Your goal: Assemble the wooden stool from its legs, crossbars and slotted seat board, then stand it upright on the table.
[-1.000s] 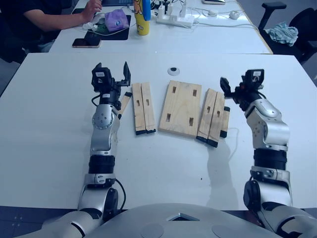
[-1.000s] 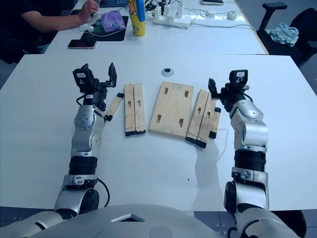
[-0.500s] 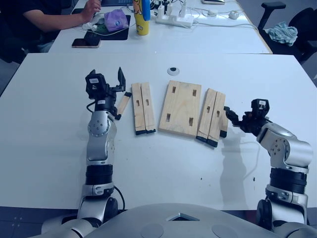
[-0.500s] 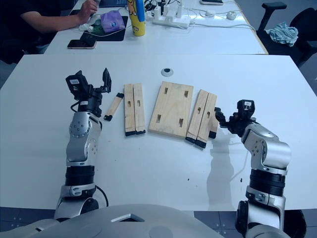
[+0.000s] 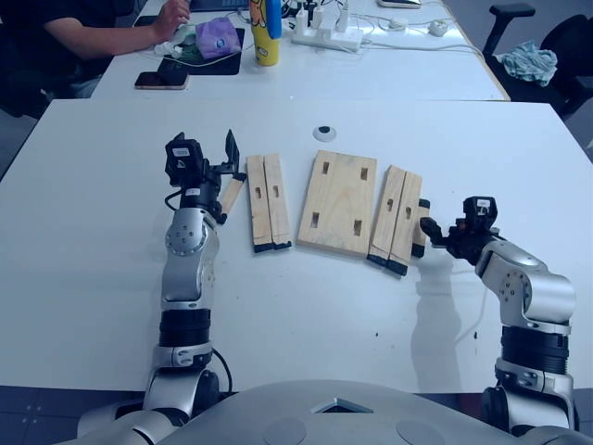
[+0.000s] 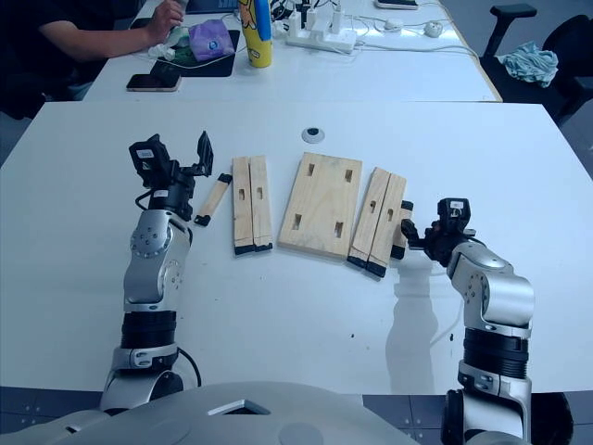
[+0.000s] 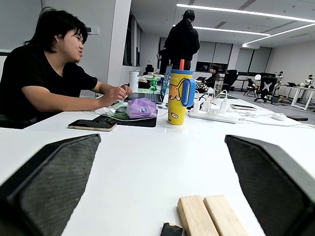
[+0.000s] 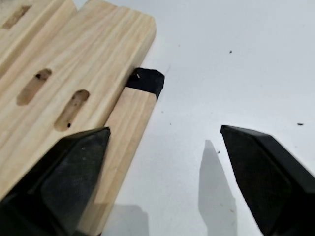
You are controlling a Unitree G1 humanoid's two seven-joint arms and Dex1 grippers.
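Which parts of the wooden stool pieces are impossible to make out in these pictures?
Right thin wooden crossbar: head views, partly covered by the right gripper; right wrist view, cut by the edge.
Left thin wooden crossbar: left wrist view, just its black end, cut by the edge.
Pale slotted seat board: underside hidden, lying flat on the white table.

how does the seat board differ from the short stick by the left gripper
The seat board is a wide panel; the short stick is narrow. The board has four slots, the stick shows none. The stick has black ends, the board plain ones. Both are pale wood lying flat on the table.
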